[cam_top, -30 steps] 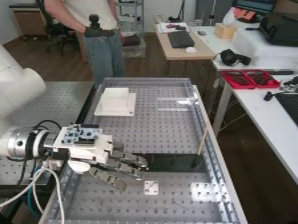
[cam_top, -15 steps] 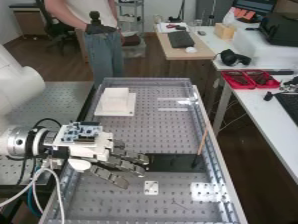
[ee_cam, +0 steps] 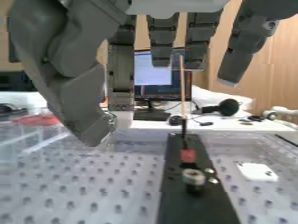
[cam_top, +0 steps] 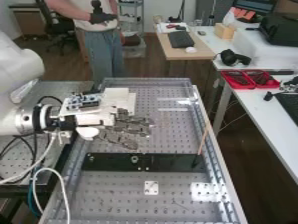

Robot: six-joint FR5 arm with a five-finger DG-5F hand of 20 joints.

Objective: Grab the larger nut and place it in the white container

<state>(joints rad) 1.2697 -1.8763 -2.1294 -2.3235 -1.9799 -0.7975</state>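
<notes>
Empty and loosely open, my robot hand [cam_top: 126, 126] hangs above the worktop [cam_top: 106, 192], thumb apart from the fingers. On the black plate [cam_top: 174, 162] sits the larger nut [ee_cam: 193, 176], which I judge to be rigid, light metal, perhaps slippery, best pinched by opposite sides of its rim. Two small bright fittings [ee_cam: 211, 175] lie just beside it, a red piece [ee_cam: 188, 155] and an upright stick [ee_cam: 183, 95] stand beyond, all able to crowd my thumb, and the white container [cam_top: 116, 95] is well apart.
</notes>
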